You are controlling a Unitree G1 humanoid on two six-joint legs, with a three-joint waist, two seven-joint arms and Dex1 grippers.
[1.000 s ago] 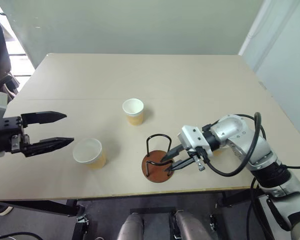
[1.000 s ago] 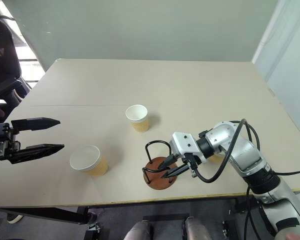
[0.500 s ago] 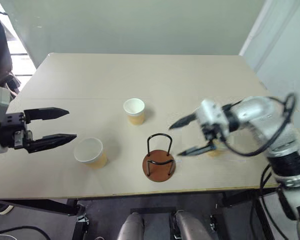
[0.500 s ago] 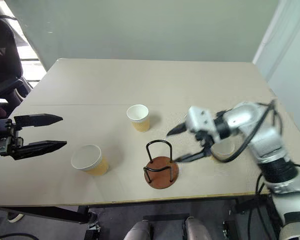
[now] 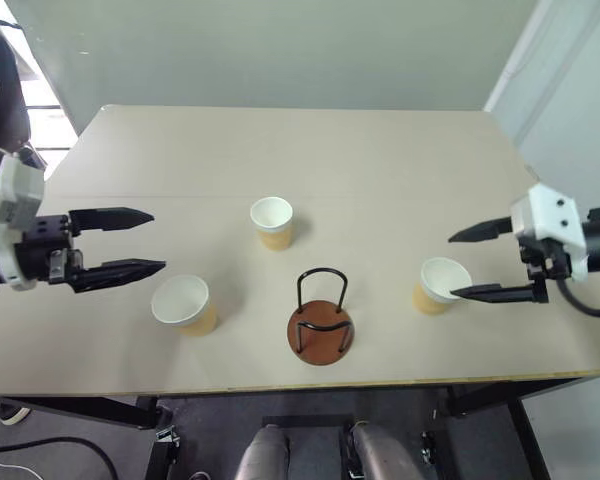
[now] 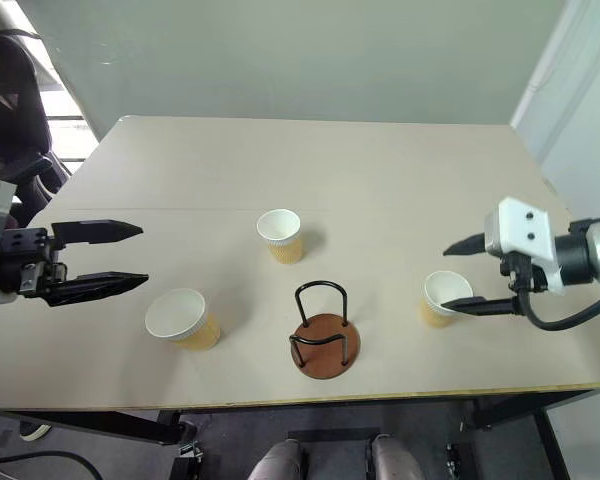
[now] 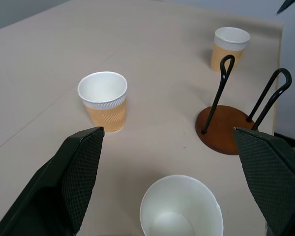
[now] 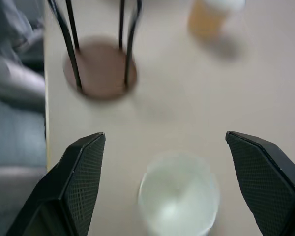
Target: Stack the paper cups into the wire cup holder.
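Right gripper (image 5: 464, 264) swung off wire cup holder (image 5: 320, 325) | both grippers agape, empty | cups upright

The wire cup holder (image 5: 320, 330) is standing near the front edge of the bench (image 5: 310, 160), empty. One paper cup (image 5: 183, 304) is sitting to its left, another (image 5: 439, 284) to its right, a third (image 5: 272, 221) behind it, all upright and well apart.

A beige table (image 5: 380, 160) carries three paper cups (image 5: 271, 221) and the wire cup holder (image 5: 320, 322).
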